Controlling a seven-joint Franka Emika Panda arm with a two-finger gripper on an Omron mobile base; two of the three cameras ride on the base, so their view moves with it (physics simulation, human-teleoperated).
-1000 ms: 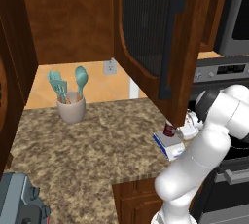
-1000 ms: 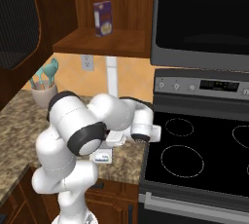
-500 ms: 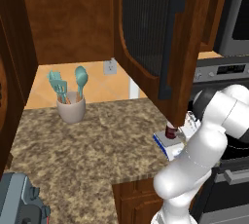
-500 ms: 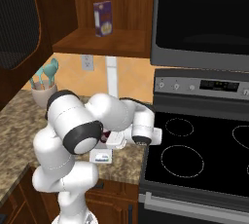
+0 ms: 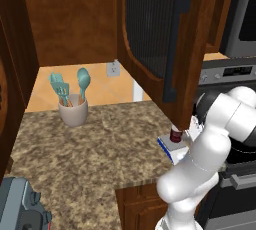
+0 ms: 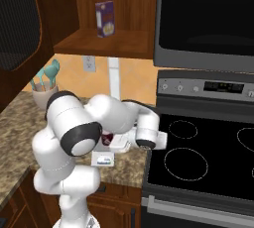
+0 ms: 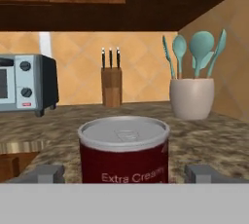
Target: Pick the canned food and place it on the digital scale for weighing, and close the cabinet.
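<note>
Standing upright on the digital scale (image 5: 169, 147), the canned food (image 5: 175, 135) sits near the right-hand edge of the speckled tabletop (image 5: 95, 149), just beside the black stove (image 6: 208, 157). In the hand view the gripper (image 7: 124, 173) is spread wide: its two grey fingertips (image 7: 47, 173) stand on either side of the can (image 7: 124, 152) with clear gaps, touching nothing. The cabinet (image 5: 160, 39) door hangs open, well to the left of the can and the arm, so the space above the can is clear; its long dark bar handle (image 5: 175, 49) faces outward. To the left the tabletop lies open as far as the beige utensil cup (image 5: 73, 111) with teal tools.

The right base view shows the scale's white front panel (image 6: 102, 160) at the tabletop's front edge, partly hidden by the arm, and a purple box (image 6: 104, 19) on the cabinet shelf. The hand view shows a knife block (image 7: 111, 85) and a toaster oven (image 7: 24, 83) standing by the back wall beyond the can.
</note>
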